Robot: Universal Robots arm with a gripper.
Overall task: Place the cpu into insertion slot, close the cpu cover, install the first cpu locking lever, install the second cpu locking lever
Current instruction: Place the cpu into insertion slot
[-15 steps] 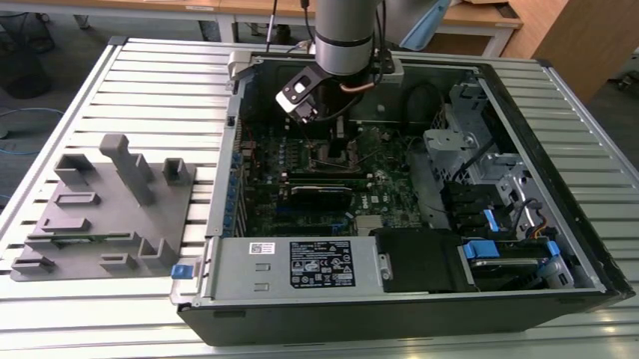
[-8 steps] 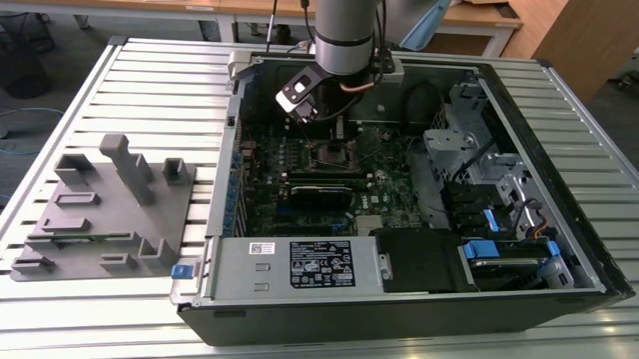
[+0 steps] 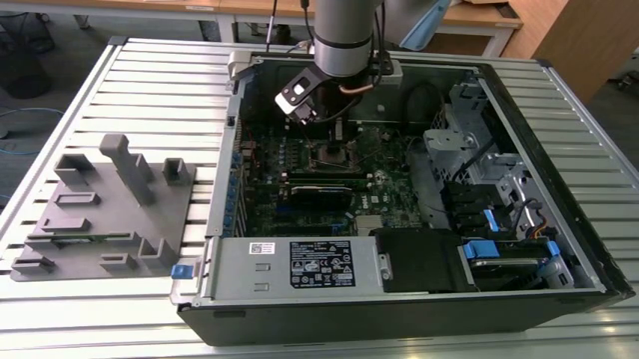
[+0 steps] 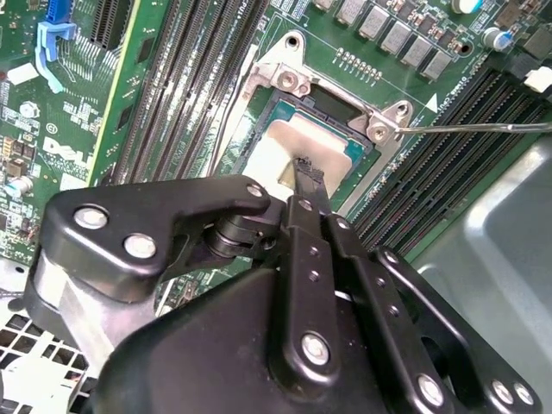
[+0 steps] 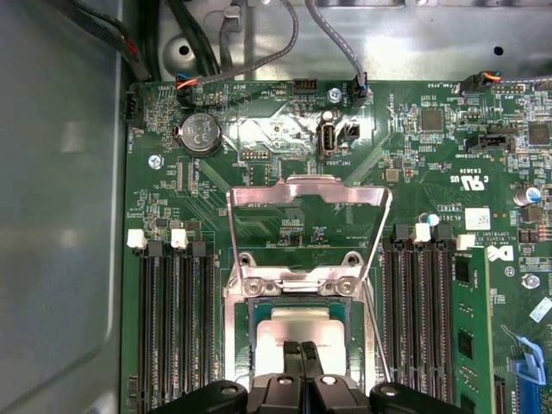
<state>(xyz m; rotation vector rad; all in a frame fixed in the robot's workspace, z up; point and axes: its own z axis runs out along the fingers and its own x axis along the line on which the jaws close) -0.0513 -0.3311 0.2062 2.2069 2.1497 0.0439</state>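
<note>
I see the arm (image 3: 345, 30) coming in from 12 o'clock in the exterior view and reaching down into the open computer case (image 3: 399, 307), which lies on the slatted surface (image 3: 130, 82). A grey fixture (image 3: 110, 209) rests on the same surface at 9 o'clock from the case. The insertion slot (image 3: 337, 161) sits on the green board, and the power supply box (image 3: 299, 265) is at 6 o'clock from it. In both wrist views the cpu (image 5: 302, 321) lies flat inside the slot with its metal top facing up. It is square, so it has no long axis, and its edges run parallel to the slot's rim. The claw (image 5: 302, 349) is closed, its two tips pressed together, and they touch the top of the cpu near its middle. The cpu cover (image 5: 306, 191) is open. It stands tilted up from its hinge on the slot's side toward the coin battery (image 5: 199, 131), and the board shows through its window. The long memory slots (image 5: 172, 328) run along both sides of the slot. In the second wrist view a thin metal rod (image 4: 474, 128) reaches from a corner of the slot's frame out above these slots.
</note>
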